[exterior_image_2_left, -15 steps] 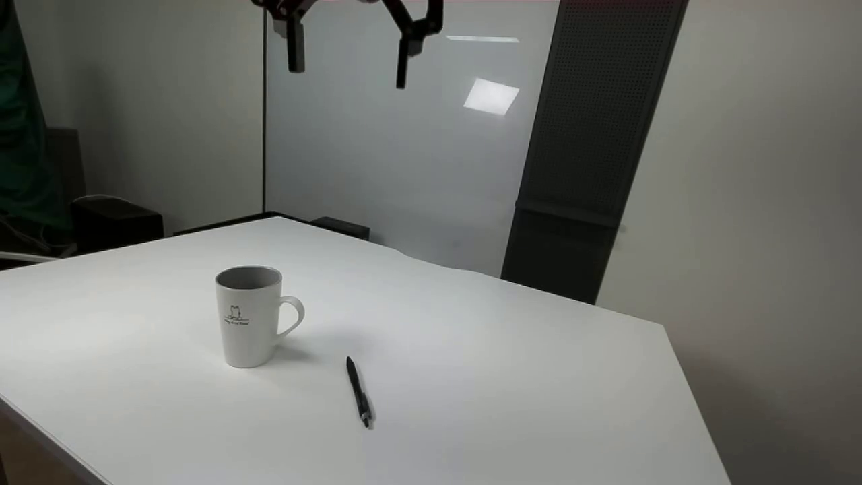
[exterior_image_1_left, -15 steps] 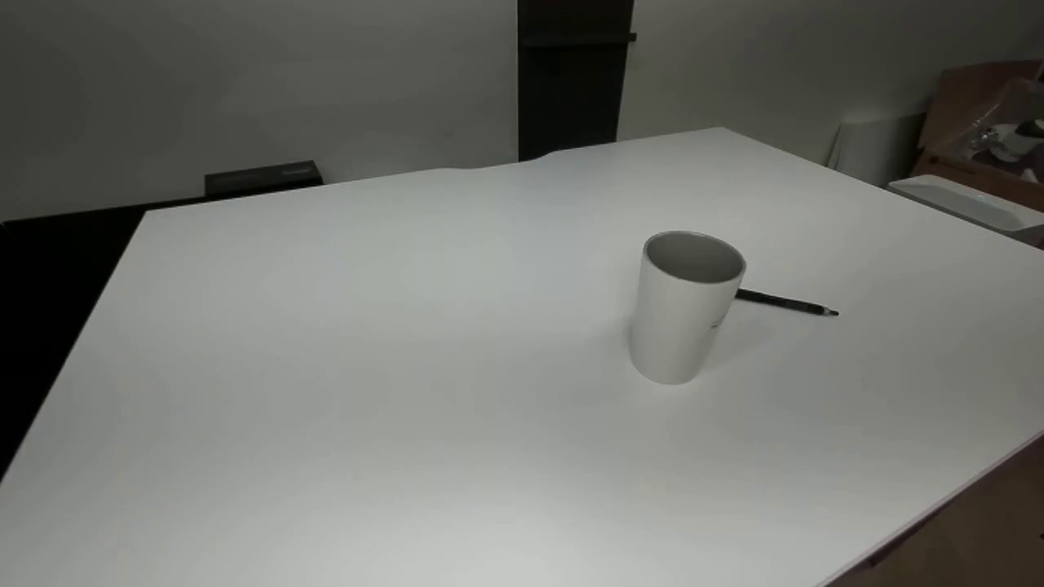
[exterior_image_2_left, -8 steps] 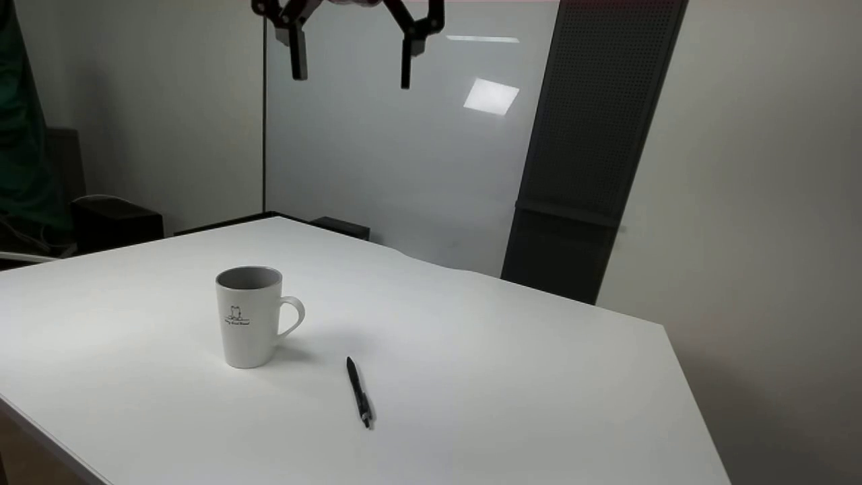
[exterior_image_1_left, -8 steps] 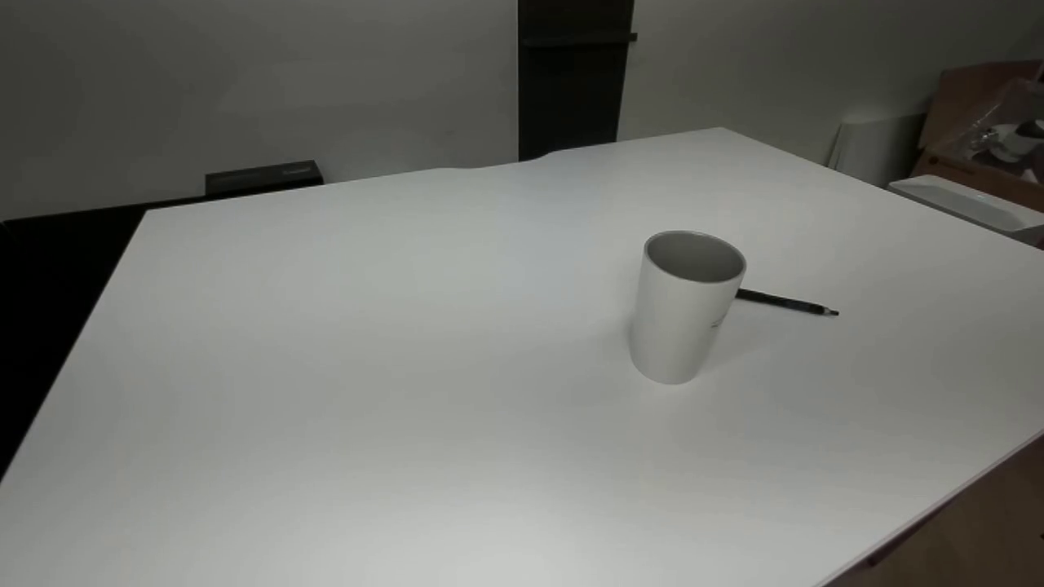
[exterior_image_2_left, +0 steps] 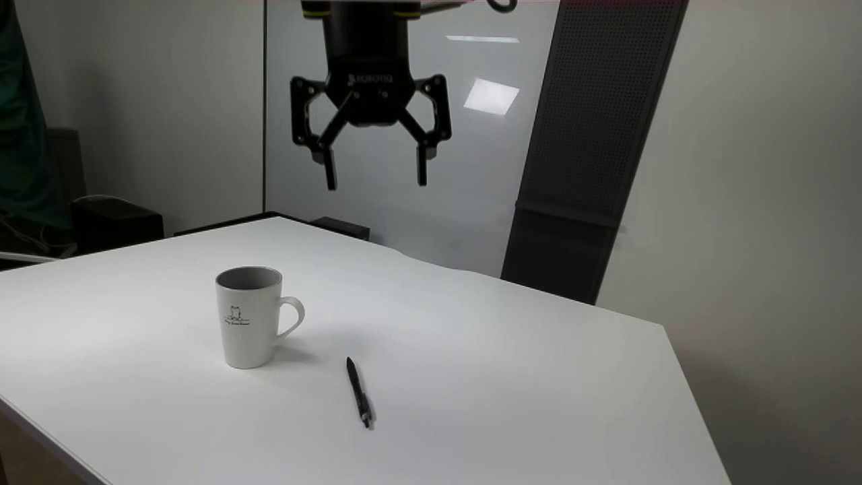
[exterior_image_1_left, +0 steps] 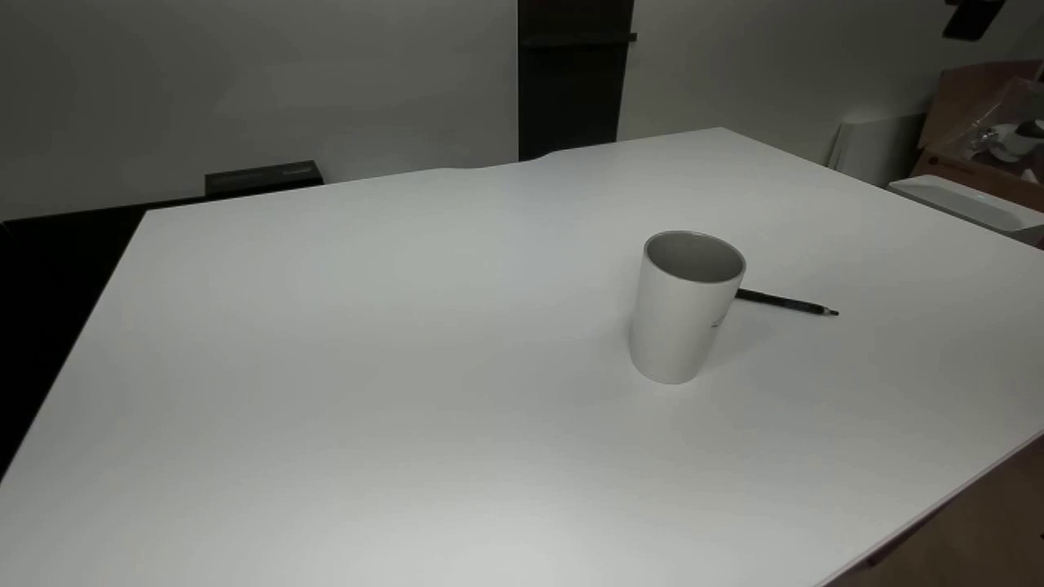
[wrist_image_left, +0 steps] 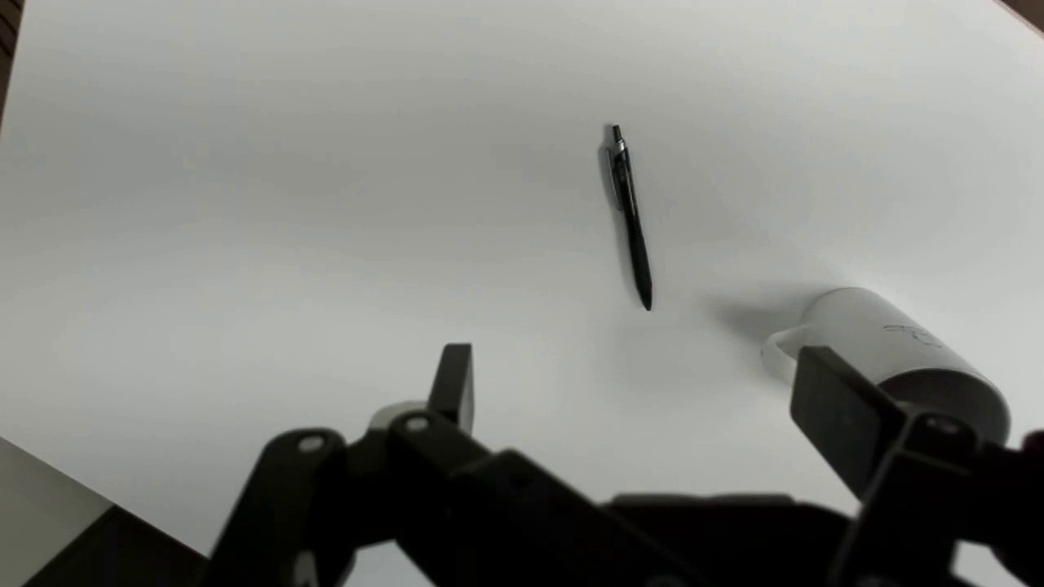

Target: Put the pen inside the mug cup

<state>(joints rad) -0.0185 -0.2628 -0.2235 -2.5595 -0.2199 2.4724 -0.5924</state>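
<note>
The black pen point(exterior_image_2_left: 359, 394) lies flat on the white table, beside the mug cup and apart from it. It also shows in an exterior view point(exterior_image_1_left: 785, 302), partly hidden behind the cup, and in full in the wrist view point(wrist_image_left: 630, 214). The white mug cup point(exterior_image_2_left: 249, 333) stands upright, with a grey inside, a small drawing and a handle. It also shows in an exterior view point(exterior_image_1_left: 681, 330) and in the wrist view point(wrist_image_left: 864, 334), where a finger partly covers it. My gripper point(exterior_image_2_left: 377, 186) is open and empty, high above the table. Its fingers point(wrist_image_left: 636, 350) are wide apart in the wrist view.
The white table point(exterior_image_1_left: 367, 367) bears the cup and pen. A dark box point(exterior_image_1_left: 263, 178) is beyond its far edge. A white tray point(exterior_image_1_left: 966, 200) and a cardboard box point(exterior_image_1_left: 946, 159) stand past the table's side. A whiteboard and dark panel point(exterior_image_2_left: 572, 175) stand behind.
My gripper has come down into fuller view in an exterior view, its fingers still apart. A fingertip now shows at a top right corner. The pen and mug cup have not moved.
</note>
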